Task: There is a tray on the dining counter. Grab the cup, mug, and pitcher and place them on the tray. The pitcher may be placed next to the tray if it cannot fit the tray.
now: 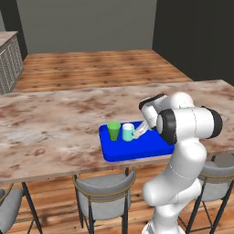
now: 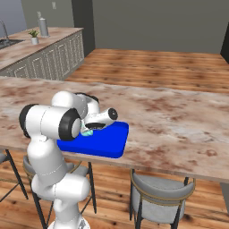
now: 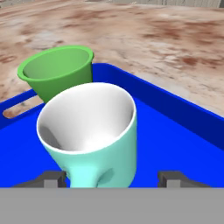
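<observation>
Teal mug [image 3: 94, 135] stands on the blue tray [image 3: 183, 131], the robot's fingers [image 3: 175, 178] spread open on either side of it.

The right dark finger tip sits apart from the mug's wall with blue tray floor showing between, so nothing is gripped. In the hand view the mug is upright, its white inside facing up, and the green cup [image 3: 59, 72] stands upright just beyond it on the same tray, so close that I cannot tell whether they touch. From the left base view the cup [image 1: 114, 130] is just left of the mug [image 1: 128, 132], both near the tray's [image 1: 132, 151] far left corner, and the gripper [image 1: 138, 132] reaches the mug from the right. That tray lies at the near edge of the marbled bench [image 1: 55, 123], above grey stools [image 1: 104, 192].
</observation>
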You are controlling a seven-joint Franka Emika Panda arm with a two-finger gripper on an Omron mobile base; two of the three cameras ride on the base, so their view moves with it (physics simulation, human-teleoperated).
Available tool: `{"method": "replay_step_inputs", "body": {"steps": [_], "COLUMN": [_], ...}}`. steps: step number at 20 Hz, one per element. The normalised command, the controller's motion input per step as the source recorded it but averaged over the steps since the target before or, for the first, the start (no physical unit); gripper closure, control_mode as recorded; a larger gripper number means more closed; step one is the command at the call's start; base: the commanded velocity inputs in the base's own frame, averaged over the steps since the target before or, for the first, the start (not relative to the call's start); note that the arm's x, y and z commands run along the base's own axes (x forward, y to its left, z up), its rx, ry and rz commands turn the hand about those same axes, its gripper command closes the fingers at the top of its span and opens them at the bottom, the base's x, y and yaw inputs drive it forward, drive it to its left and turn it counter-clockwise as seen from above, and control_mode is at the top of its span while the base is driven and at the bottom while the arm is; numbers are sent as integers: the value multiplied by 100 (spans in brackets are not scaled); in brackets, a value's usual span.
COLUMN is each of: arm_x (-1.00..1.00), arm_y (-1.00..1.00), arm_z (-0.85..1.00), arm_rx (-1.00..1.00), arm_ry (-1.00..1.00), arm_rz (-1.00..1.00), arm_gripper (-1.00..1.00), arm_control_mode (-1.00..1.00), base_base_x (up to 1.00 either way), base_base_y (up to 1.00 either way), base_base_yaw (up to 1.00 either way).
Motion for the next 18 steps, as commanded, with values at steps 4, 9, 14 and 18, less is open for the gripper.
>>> {"method": "replay_step_inputs", "body": {"steps": [4, 9, 14, 18], "arm_x": [0, 0, -1, -20], "arm_y": [0, 0, 0, 0], "arm_z": [1, 15, 28, 41], "arm_rx": [0, 0, 0, 0], "arm_ry": [0, 0, 0, -1], "arm_rz": [0, 0, 0, 0], "arm_gripper": [-100, -100, -100, -100], "arm_control_mode": [-100, -100, -100, -100], "base_base_x": [0, 0, 0, 0], "base_base_y": [0, 0, 0, 0], "base_base_yaw": [0, 0, 0, 0]}}
